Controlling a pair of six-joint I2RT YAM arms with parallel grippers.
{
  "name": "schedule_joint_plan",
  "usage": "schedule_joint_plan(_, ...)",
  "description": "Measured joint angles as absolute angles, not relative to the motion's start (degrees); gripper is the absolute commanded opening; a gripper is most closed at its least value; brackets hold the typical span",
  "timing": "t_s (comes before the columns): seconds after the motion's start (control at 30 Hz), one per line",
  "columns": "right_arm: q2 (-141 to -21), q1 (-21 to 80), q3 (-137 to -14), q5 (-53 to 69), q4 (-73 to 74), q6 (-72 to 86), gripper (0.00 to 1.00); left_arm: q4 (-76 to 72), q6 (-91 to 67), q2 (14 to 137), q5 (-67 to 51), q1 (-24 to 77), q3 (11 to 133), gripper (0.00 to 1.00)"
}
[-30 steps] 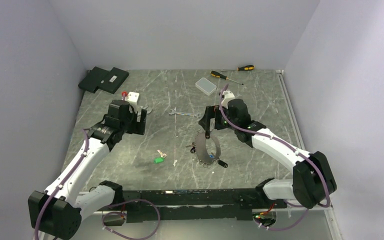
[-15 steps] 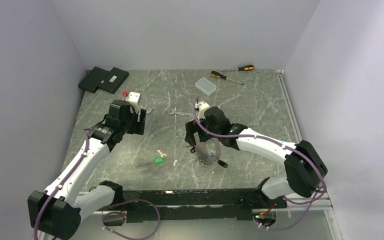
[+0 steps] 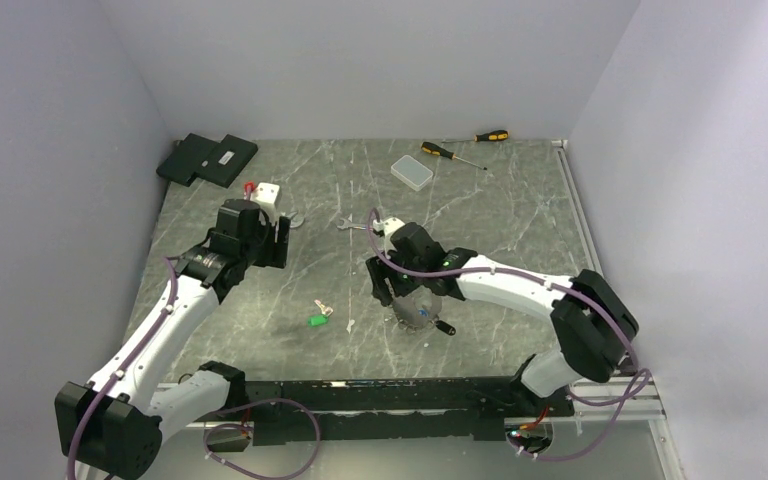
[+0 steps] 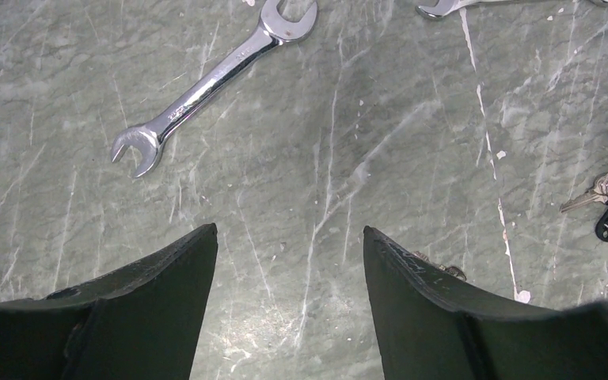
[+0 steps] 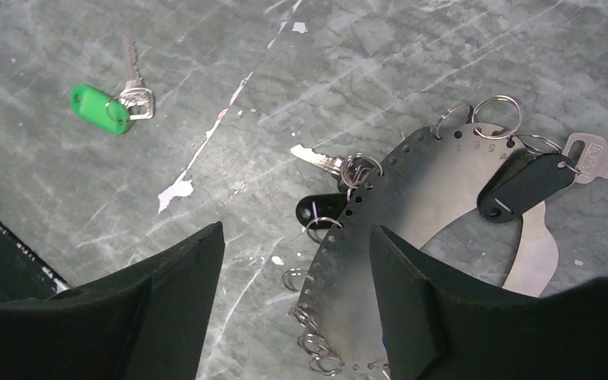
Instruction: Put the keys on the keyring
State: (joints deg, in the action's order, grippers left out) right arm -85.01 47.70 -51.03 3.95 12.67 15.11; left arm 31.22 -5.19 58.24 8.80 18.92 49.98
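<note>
Hovering low over the keyring (image 5: 419, 190), my right gripper (image 5: 294, 237) has its fingers spread apart and pinches nothing. The pale grey perforated band rests on the table (image 5: 412, 63) and curves away behind one of my fingers, with small split rings (image 5: 309, 229) strung along its edge. A silver key (image 5: 314, 157) and a black-tagged key (image 5: 522, 184) sit on rings at that edge. The green-tagged key (image 5: 99, 107) lies loose on the table, well apart from the loop. My left gripper (image 4: 289, 237) is spread wide too, holding nothing, above bare table with a silver spanner (image 4: 206, 87) lying ahead.
</note>
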Motion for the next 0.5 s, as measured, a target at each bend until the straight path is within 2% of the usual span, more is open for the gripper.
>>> schedule_joint_plan(0.1,-87.79,47.72,-52.75,3.29,13.76,14.92,0.52,31.2,-5.19,58.24,8.8,18.92,49.98,0.71)
schedule_joint_plan(0.27,-92.75,47.79,-56.58,3.27,14.76,14.59,0.41,31.2,-5.17,58.24,8.8,18.92,49.98,0.71)
schedule_joint_plan(0.5,-95.96,47.94,-59.18,3.44,15.51,14.52,0.38,31.18,-5.17,58.24,8.78,18.92,49.98,0.7)
